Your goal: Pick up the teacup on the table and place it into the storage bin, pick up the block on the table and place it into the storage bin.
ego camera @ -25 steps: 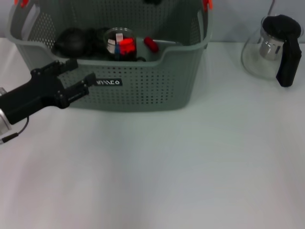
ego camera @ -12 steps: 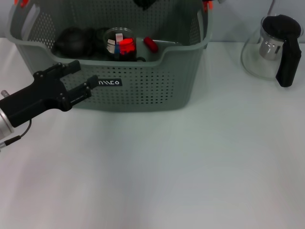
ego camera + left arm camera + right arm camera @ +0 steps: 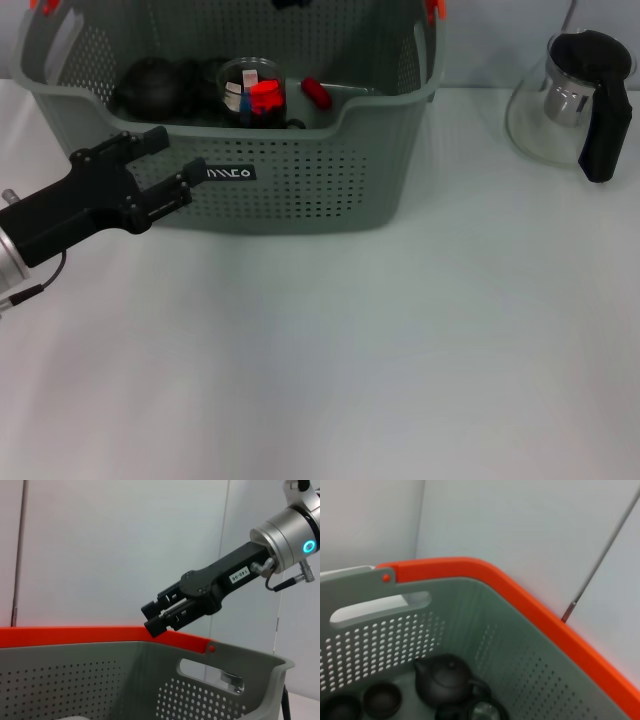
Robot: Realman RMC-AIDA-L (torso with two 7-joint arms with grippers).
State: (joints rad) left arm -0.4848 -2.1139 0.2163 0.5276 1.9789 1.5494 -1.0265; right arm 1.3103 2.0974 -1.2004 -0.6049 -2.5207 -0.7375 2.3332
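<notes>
Against the front wall of the storage bin (image 3: 300, 190), at about 9 o'clock in the head view, sits the left gripper (image 3: 172, 168): fingers apart, nothing between them, tips pointing toward 2 o'clock and close to the black label (image 3: 229, 174); touching or just short, cannot tell.

Right gripper (image 3: 159, 614): seen from the left wrist camera above the bin's orange rim, fingers about half open, empty. In the head view only a dark scrap at 12 o'clock.

Bin contents: black teapot (image 3: 446, 678), small dark cups (image 3: 381, 699), a clear jar holding red pieces (image 3: 254, 92), a red block (image 3: 316, 92). No teacup or block visible on the table (image 3: 400, 340); glass teapot (image 3: 575, 100) stands at 2 o'clock, well apart.

Judgement: both task items look binned. Key relation: they lie past the wall, toward 1 o'clock from the left gripper, nearer the right.
</notes>
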